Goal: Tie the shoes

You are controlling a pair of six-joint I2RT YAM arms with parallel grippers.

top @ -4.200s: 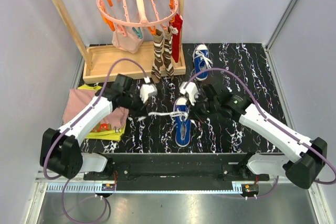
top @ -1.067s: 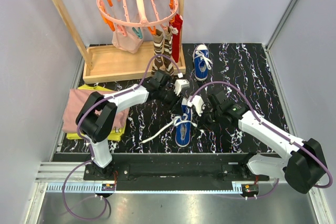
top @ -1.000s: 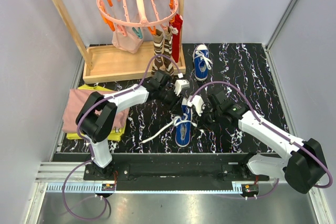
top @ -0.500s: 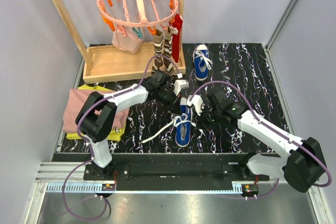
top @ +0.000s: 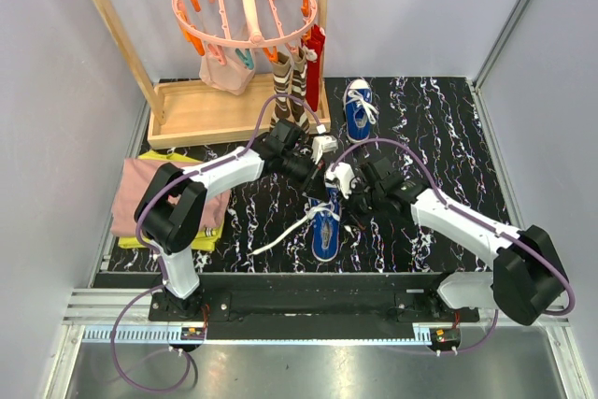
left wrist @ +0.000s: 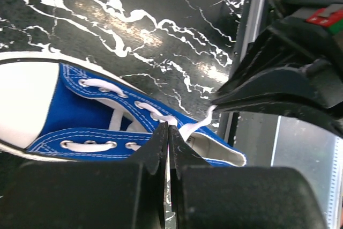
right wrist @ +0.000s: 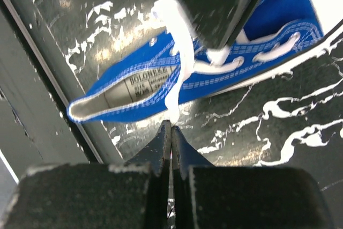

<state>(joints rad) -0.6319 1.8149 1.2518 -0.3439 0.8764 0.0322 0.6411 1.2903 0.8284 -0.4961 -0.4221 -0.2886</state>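
Observation:
One blue sneaker (top: 324, 235) lies mid-table, toe away from me; it also shows in the left wrist view (left wrist: 80, 108) and the right wrist view (right wrist: 252, 46). The second sneaker (top: 356, 109) lies at the back. My left gripper (top: 322, 190) (left wrist: 169, 128) is shut over the near shoe's throat, its tips on a white lace (left wrist: 194, 127). My right gripper (top: 348, 214) (right wrist: 171, 123) is shut on a white lace (right wrist: 179, 52) just right of the shoe's heel opening. Another lace end (top: 276, 235) trails left on the table.
A wooden rack base (top: 187, 105) stands at the back left, with a pink peg hanger (top: 245, 2) and hanging striped socks (top: 290, 91) above it. Folded clothes (top: 154, 198) lie at the left edge. The mat is black marbled (top: 439, 119).
The left arm has swung in from the left and now reaches across to the near shoe. The right gripper has moved down toward the shoe. A lace now trails loose.

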